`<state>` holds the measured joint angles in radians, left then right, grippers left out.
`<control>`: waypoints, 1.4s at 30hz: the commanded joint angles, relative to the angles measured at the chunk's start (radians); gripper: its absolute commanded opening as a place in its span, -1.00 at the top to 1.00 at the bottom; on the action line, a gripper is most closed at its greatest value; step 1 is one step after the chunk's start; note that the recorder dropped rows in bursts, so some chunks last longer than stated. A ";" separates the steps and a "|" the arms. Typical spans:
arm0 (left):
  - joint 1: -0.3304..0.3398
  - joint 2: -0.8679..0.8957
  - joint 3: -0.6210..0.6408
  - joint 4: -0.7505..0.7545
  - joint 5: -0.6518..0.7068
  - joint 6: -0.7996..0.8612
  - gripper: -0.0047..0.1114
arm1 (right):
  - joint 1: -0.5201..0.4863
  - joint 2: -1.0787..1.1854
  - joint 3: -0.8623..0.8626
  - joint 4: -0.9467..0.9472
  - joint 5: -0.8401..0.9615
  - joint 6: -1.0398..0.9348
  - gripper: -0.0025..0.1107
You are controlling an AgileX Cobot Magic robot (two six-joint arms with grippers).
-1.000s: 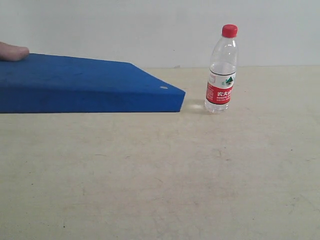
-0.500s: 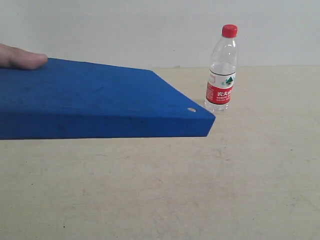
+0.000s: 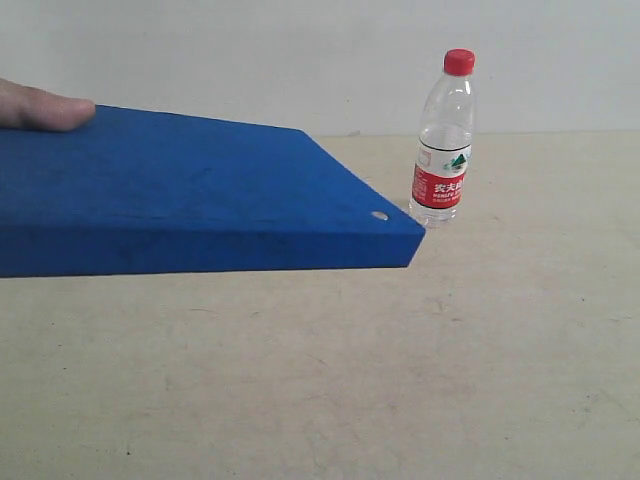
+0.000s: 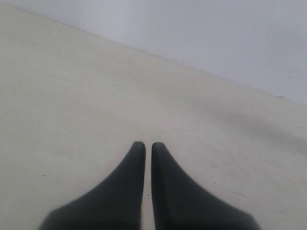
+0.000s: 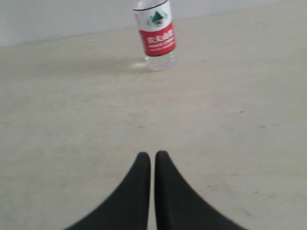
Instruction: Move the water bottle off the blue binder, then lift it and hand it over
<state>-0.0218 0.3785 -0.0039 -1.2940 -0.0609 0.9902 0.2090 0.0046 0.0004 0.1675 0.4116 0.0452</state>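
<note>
Shows the water bottle upright at the upper right of the exterior frame, standing on the beige table rather than on the blue binder, with its red cap screwed on and its red-and-white label with the green emblem turned toward the camera. Spreads the blue binder across the left and centre of that frame, tilted, its broad flat face up and its near right corner, marked by a small silver rivet, pointing at the foot of the bottle and just meeting it in the picture; cannot be told whether the two touch. Shows no shadow on the table under the binder's near edge, which looks raised off the surface. Catches a bare fingertip at the upper left edge of the exterior frame, resting on the binder's far top edge. Finds the left gripper well above bare table in the left wrist view, black fingers clenched to a hairline gap with nothing between them. Finds the right gripper likewise closed on nothing in the right wrist view, well apart from the bottle, which stands ahead of it against the pale wall.
</note>
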 commanded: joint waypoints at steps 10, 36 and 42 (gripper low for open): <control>0.000 -0.002 0.004 0.002 0.001 -0.003 0.84 | -0.119 -0.005 -0.059 -0.173 0.010 -0.152 0.96; 0.000 -0.002 0.004 0.002 -0.002 -0.003 0.84 | -0.119 -0.005 0.000 -0.099 -0.214 -0.165 0.96; 0.000 -0.002 0.004 0.002 -0.002 -0.003 0.84 | -0.119 -0.005 0.000 -0.109 -0.093 -0.152 0.96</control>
<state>-0.0218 0.3785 -0.0039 -1.2940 -0.0609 0.9902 0.0912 0.0046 0.0005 0.0747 0.3080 -0.1071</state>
